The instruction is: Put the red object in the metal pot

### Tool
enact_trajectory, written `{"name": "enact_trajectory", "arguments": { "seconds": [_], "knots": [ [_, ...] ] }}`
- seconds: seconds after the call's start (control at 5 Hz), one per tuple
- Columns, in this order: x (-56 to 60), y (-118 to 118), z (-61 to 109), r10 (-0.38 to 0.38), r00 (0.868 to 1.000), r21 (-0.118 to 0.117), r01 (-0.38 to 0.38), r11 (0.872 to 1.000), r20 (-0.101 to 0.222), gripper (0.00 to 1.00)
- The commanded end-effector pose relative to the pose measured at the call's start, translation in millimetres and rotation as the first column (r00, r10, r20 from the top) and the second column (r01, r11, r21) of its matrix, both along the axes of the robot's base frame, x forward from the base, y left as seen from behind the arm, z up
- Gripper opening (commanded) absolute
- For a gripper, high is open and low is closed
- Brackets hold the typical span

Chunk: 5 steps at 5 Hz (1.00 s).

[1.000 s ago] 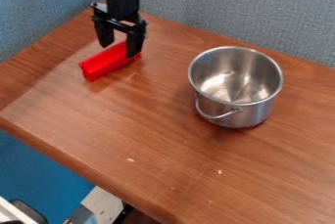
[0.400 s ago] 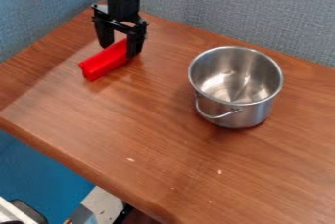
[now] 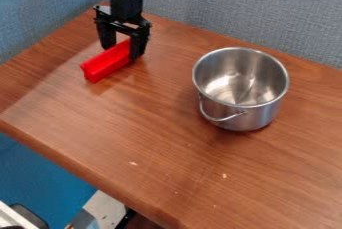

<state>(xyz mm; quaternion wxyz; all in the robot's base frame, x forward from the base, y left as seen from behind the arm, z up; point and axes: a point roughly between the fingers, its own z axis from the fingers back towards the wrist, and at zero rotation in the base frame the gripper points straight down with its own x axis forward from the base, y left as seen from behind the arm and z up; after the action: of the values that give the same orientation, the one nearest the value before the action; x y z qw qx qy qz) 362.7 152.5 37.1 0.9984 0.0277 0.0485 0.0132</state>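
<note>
Pincer barely shifted; jaws wide around red bar, far end obscured.

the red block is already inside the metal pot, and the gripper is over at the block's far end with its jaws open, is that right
Not quite: the red block is not inside the metal pot. The camera view shows it lying on the wooden table, away from the pot. The gripper is indeed at the block's far end, jaws open.
</note>
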Motion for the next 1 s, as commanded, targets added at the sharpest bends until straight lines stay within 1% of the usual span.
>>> {"name": "enact_trajectory", "arguments": {
  "seconds": [0.0,0.2,0.8],
  "knots": [
    [9.5,3.6,21.1,-0.006,0.998,0.033,0.004,0.999,0.056,1.0],
    [8.9,1.5,27.6,0.0,0.998,0.028,-0.001,1.0,0.064,1.0],
    [6.4,0.2,35.6,0.015,0.997,0.027,-0.017,0.999,0.071,1.0]
  ]
}}
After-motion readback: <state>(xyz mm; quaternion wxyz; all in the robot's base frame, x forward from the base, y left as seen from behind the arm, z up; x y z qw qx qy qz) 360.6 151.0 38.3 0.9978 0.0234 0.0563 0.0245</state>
